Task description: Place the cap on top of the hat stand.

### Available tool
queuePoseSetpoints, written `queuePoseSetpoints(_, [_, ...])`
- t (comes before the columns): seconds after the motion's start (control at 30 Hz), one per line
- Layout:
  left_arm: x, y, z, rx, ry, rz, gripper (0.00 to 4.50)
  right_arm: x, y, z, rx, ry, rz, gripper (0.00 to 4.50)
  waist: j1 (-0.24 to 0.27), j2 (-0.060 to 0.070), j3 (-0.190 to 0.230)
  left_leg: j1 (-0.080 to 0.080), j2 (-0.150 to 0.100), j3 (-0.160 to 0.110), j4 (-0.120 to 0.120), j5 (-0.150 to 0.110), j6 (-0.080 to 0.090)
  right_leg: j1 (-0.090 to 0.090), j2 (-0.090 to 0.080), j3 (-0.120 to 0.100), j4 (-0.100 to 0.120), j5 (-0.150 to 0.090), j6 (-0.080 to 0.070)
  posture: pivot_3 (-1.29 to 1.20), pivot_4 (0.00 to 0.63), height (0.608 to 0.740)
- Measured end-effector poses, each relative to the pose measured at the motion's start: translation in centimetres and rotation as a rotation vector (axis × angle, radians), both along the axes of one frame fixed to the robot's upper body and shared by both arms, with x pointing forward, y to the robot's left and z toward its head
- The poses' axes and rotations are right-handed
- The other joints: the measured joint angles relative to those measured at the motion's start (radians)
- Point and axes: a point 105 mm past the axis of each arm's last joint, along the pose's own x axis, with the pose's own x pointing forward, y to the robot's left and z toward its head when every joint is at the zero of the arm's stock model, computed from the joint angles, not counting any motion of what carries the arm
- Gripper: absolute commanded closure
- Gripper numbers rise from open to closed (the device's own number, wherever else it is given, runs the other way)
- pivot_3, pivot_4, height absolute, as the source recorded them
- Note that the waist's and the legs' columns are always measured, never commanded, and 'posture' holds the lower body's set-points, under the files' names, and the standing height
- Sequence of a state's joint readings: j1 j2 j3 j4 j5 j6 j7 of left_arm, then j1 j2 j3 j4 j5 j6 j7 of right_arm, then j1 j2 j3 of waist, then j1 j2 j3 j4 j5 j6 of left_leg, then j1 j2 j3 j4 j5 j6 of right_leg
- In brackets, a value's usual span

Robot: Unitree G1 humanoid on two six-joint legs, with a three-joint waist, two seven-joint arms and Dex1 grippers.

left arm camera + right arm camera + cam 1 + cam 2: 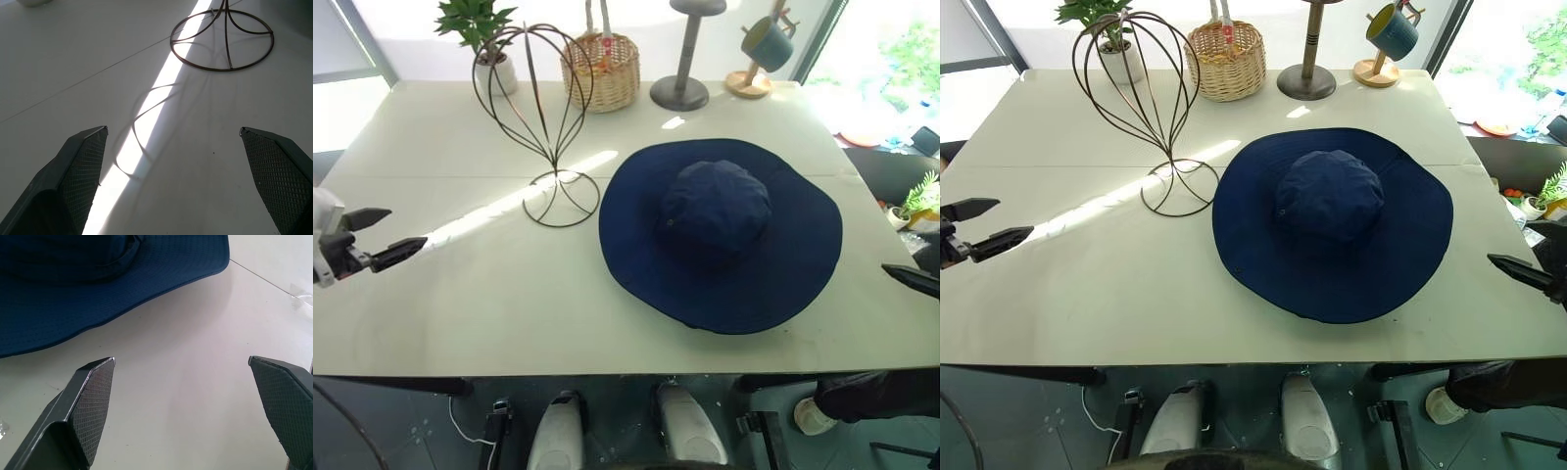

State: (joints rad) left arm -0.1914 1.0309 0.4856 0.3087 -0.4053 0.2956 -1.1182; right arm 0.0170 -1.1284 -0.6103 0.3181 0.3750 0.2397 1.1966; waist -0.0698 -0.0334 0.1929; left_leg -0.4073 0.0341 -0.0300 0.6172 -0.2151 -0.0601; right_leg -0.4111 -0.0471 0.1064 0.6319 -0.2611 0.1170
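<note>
Cap (720, 230) lies flat on the tabletop (460, 294), crown up, brim spread all round, right of centre. Nothing touching it.

Hat stand (540, 127) upright just left of the cap, wire cage top bare, round base (222, 41) on the tabletop close to the cap's brim but apart from it. A strip of sunlight crosses the tabletop by the base.

My left jaws (384, 238) sit over the left edge of the tabletop, fingers wide apart, nothing between them, pointed toward the stand's base. Well apart from the stand.

My right jaws (183, 396) are at the right edge of the tabletop, also spread wide and empty. Cap brim lies just ahead of them, no contact.

Back row along the far edge: potted plant (480, 34), wicker basket (602, 69), grey post with disc top (685, 59), wooden mug tree with a blue mug (766, 41). All well apart from the cap.
</note>
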Motion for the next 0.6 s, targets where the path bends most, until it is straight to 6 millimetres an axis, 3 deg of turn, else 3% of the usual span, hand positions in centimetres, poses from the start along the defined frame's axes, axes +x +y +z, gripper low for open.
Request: queuePoseSetpoints(0.6, [0.6,-0.4,1.4,-0.024,0.003,-0.017,0.00,0.4,-0.9,0.2,-0.026,-0.039,-0.035,0.02,0.000,0.000,0.000,0.001,0.000,0.000,0.001,0.000,0.000,0.001,0.000,0.000,0.001,0.000,0.000,0.00,0.150,0.740])
